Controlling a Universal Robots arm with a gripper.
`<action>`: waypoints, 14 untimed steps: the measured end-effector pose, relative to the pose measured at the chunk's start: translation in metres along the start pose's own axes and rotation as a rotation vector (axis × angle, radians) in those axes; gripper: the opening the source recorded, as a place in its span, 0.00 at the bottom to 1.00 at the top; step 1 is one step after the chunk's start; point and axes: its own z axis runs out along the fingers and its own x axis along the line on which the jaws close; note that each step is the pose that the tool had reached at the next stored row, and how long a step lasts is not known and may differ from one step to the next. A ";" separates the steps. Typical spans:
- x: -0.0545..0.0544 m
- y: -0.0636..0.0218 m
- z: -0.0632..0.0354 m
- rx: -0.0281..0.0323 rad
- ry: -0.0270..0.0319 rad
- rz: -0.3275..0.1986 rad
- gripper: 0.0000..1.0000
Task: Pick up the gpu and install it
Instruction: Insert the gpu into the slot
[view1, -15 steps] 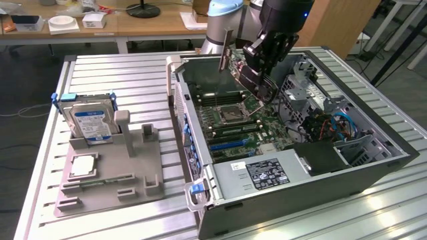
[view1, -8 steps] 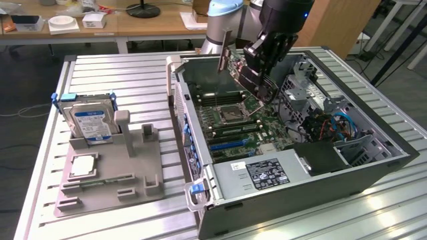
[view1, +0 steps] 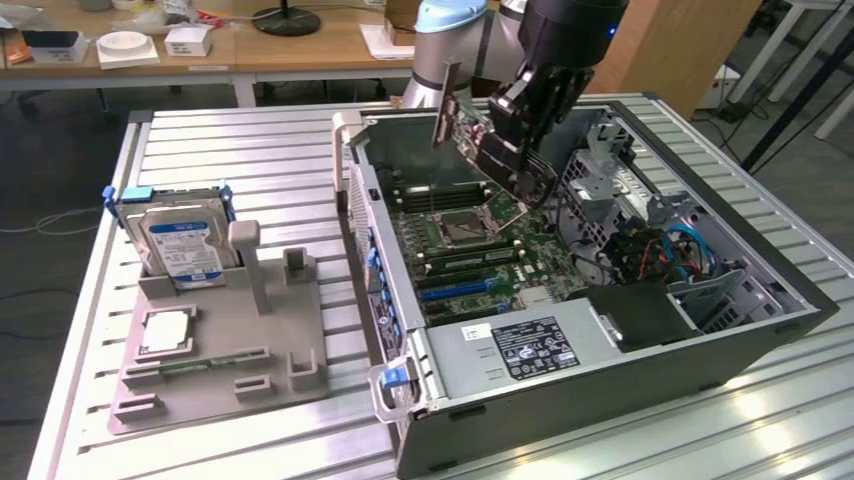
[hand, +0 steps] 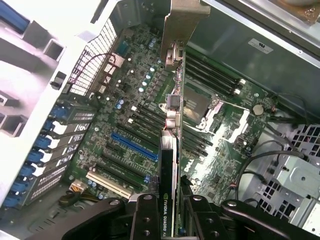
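My gripper (view1: 518, 125) is shut on the gpu (view1: 497, 162), a thin black card that hangs tilted above the open computer case, clear of the board. Its pale metal end bracket (view1: 445, 112) points up toward the case's rear wall. In the wrist view the gpu (hand: 169, 165) appears edge-on between my two black fingers (hand: 145, 216), with the bracket (hand: 182, 25) at the far end. Beneath it lies the green motherboard (view1: 467, 240) with a blue expansion slot (hand: 134, 146) and a white slot (hand: 107, 182) beside it.
A power supply (view1: 534, 345) fills the case's near end, and a drive cage with cables (view1: 667, 250) is on the exterior view's right. On the exterior view's left, a grey fixture (view1: 267, 370) holds a silver hard drive (view1: 184, 245), a processor chip (view1: 167, 332) and a memory stick (view1: 200, 365).
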 end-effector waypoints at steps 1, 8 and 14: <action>0.000 0.0000 0.0000 -0.0001 0.0004 -0.007 0.26; 0.000 0.0000 0.0005 -0.0015 0.0031 -0.065 0.26; 0.000 0.0000 0.0008 -0.0025 0.0051 -0.105 0.26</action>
